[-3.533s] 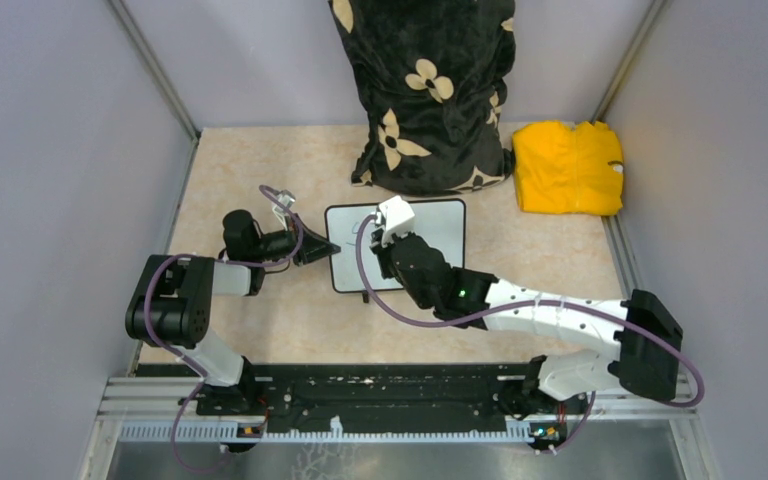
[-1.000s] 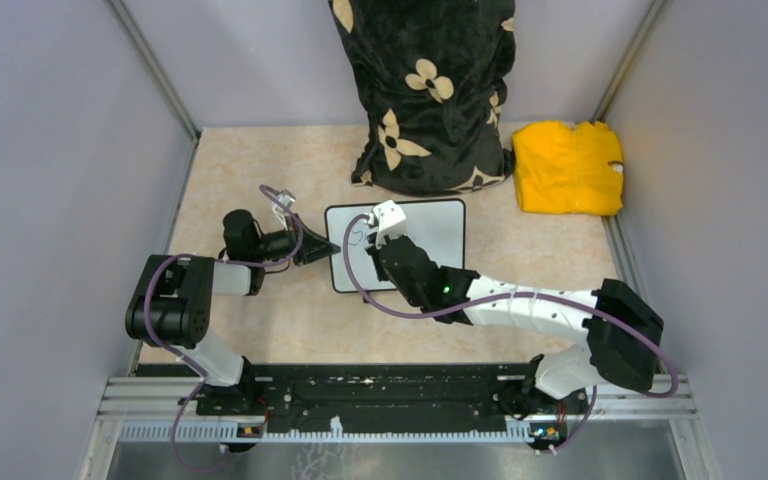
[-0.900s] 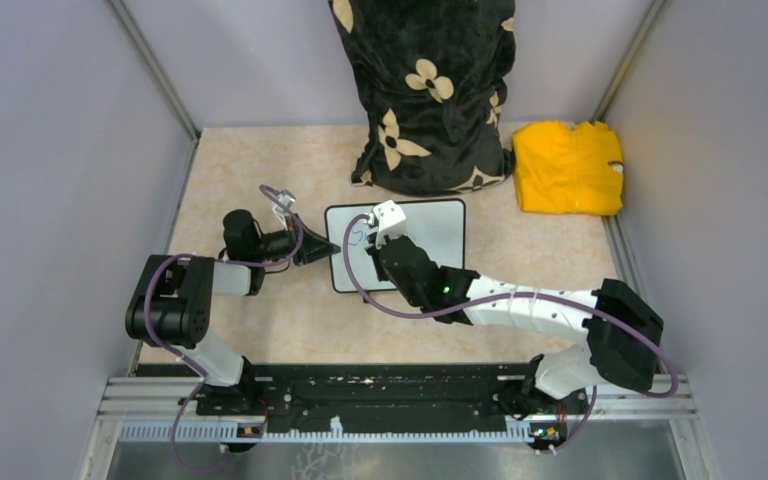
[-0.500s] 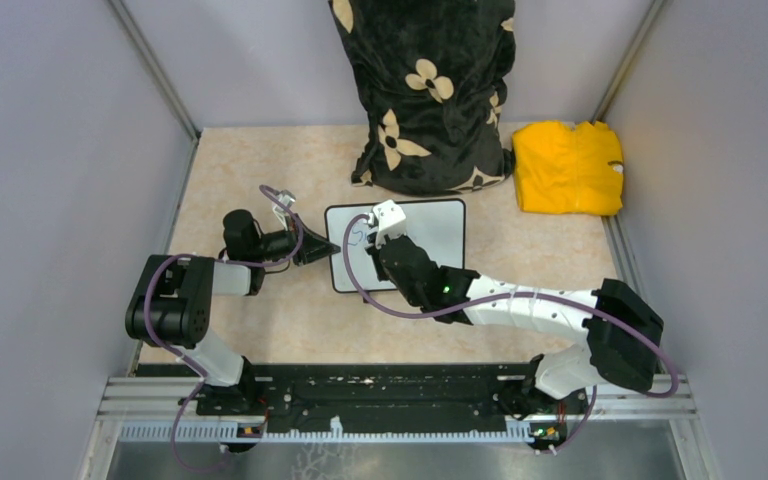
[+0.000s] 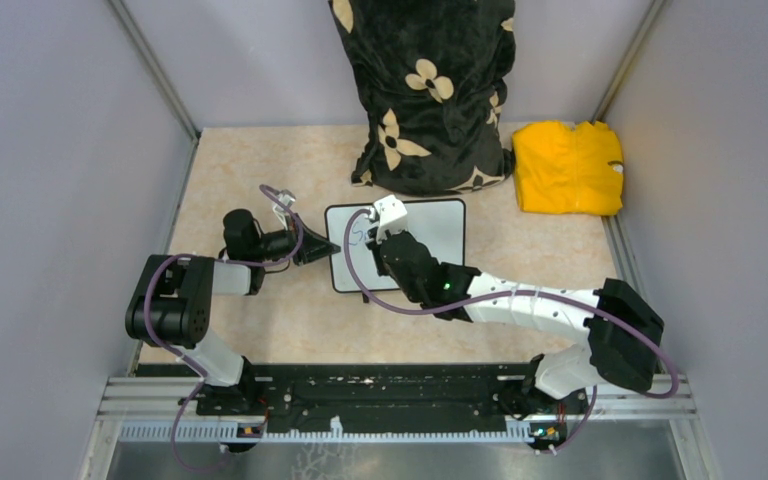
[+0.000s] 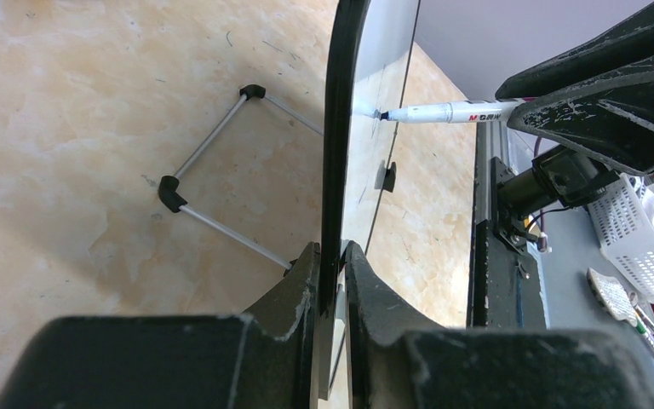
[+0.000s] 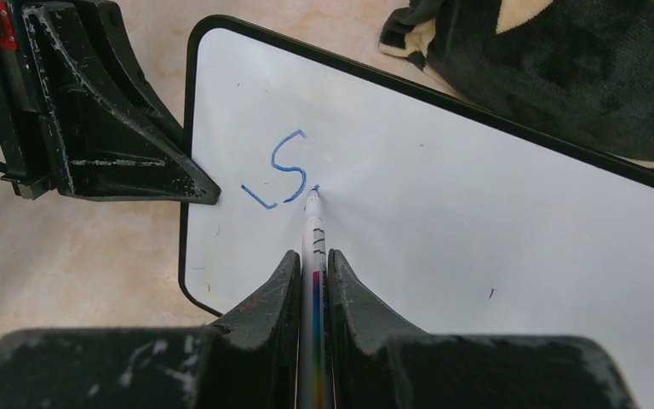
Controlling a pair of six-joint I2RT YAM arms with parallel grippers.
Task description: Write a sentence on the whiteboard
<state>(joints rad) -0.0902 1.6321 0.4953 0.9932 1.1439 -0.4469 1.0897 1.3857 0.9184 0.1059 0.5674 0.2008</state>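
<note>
The whiteboard (image 5: 430,228) stands propped up on the table, and also shows in the right wrist view (image 7: 477,196) and edge-on in the left wrist view (image 6: 337,145). My left gripper (image 5: 332,249) (image 6: 333,256) is shut on its left edge. My right gripper (image 7: 312,260) (image 5: 378,238) is shut on a white marker (image 7: 313,247), which also shows in the left wrist view (image 6: 443,111). Its tip touches the board just right of a blue "S" (image 7: 288,166). Only this start of the sentence is written, with a short blue stroke (image 7: 258,197) beside it.
A black flowered bag (image 5: 428,90) stands just behind the board. A yellow cloth (image 5: 568,166) lies at the back right. Grey walls close both sides. A wire stand (image 6: 221,170) shows under the board in the left wrist view.
A blue "S" has appeared on the board since the oldest frame. My right gripper has shifted slightly right and back with the marker. The left arm has not moved.
</note>
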